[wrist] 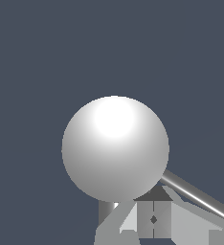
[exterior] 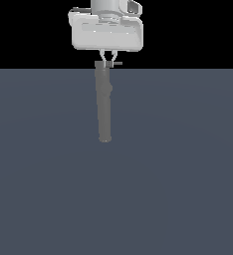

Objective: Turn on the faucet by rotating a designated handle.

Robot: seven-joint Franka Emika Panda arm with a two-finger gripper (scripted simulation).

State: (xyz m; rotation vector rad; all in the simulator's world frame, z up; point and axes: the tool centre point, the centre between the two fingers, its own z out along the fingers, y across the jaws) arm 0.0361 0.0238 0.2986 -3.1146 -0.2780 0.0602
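The faucet (exterior: 104, 104) shows in the exterior view as a long, slim grey cylinder running from about twelve o'clock of the frame's centre down toward the middle, with a small bump on its side partway along and its near end rounded off against the flat blue-grey floor (exterior: 188, 174). At its far, upper end a very thin rod, the handle (exterior: 117, 63), sticks out toward three o'clock. The white boxy gripper (exterior: 108, 57) hangs directly above that end, its two slim fingertips (exterior: 105, 55) reaching down to the level of the handle's root. They look drawn close together, nearly meeting, yet at this scale I cannot tell whether the jaws are pinching the rod or merely flanking it. Hovering over this end makes sense: the handle is the only part meant to turn, and a sideways push near its root or along its length would swing it round the cylinder's axis. The wrist view adds little certainty. A large pale sphere (wrist: 115, 148) fills the middle, likely a rounded cap seen end-on, and a bright thin rod (wrist: 197, 196) leaves it toward four o'clock, probably the same handle. Grey angular shapes lie at six o'clock, perhaps the fingers, but their spacing is unreadable.
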